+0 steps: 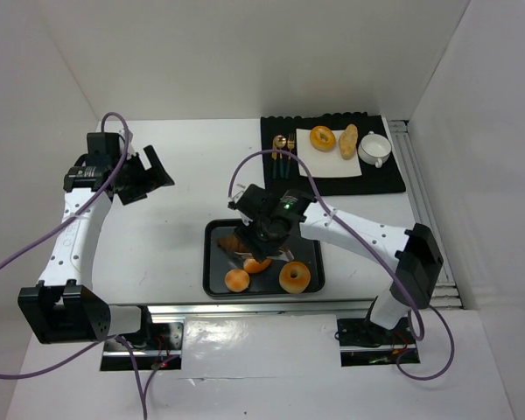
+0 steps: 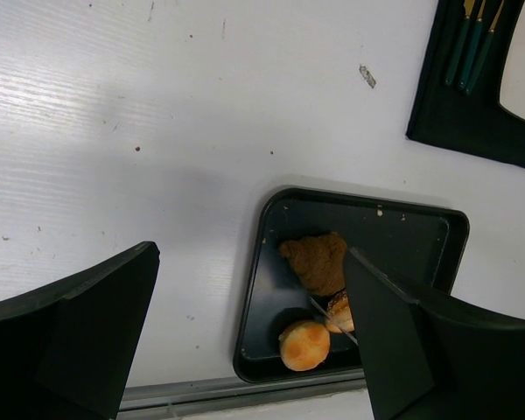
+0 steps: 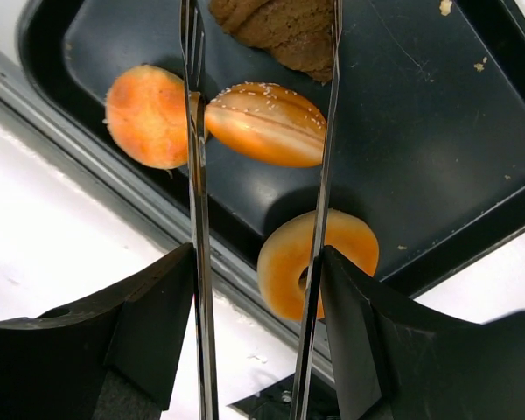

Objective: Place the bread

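On the black tray (image 1: 212, 262) lie several breads: a sesame roll (image 3: 264, 122), a round bun (image 3: 147, 115), a ring-shaped bread (image 3: 284, 262) and a dark brown piece (image 3: 280, 26). My right gripper (image 3: 258, 262) holds metal tongs (image 3: 195, 131), low over the tray (image 3: 437, 157). The two tong arms stand one at each end of the sesame roll. I cannot tell whether the roll is lifted. My left gripper (image 1: 153, 175) hangs open and empty over the table to the left, with the tray (image 2: 254, 297) beneath it in its wrist view.
At the back right a black mat (image 1: 332, 179) carries a white plate (image 1: 328, 162) with a ring bread (image 1: 322, 137) and a long roll (image 1: 348, 141), a white cup (image 1: 374, 149) and cutlery (image 1: 282, 149). A metal rail (image 3: 114, 188) runs along the tray's near edge.
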`<state>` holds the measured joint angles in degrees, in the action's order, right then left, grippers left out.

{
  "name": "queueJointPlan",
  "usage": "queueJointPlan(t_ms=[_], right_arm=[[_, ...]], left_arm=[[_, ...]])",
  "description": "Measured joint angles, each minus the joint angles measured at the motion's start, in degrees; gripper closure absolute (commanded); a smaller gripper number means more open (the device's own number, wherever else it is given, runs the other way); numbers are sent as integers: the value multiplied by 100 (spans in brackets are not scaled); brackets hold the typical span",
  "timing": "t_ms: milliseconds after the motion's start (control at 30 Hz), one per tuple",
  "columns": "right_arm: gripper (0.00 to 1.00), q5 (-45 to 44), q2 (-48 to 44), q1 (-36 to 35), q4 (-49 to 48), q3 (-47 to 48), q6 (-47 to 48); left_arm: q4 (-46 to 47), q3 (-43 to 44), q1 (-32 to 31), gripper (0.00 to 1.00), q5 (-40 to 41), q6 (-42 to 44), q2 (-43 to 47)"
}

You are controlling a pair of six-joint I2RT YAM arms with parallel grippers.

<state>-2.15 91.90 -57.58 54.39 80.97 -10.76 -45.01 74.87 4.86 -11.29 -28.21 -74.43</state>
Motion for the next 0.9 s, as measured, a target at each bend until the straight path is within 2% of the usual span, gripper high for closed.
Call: queueJointPlan(t_ms=[133,300,367,767,900], right_arm=[[36,-15,256,0,-39,2,181],[50,-44,442,26,-28,4,339],[52,-61,431,35,-31,24,365],[53,-621,-498,197,17,363,391],[52,-1058,-1045,809,-81,293,197]], left_arm=[[-2,0,24,0,55,76,0],[0,0,31,0,70,107,0],[0,0,31,0,74,107,0],[-7,48,31,0,83,101,-50],[-2,63,31,0,92,96,-52]])
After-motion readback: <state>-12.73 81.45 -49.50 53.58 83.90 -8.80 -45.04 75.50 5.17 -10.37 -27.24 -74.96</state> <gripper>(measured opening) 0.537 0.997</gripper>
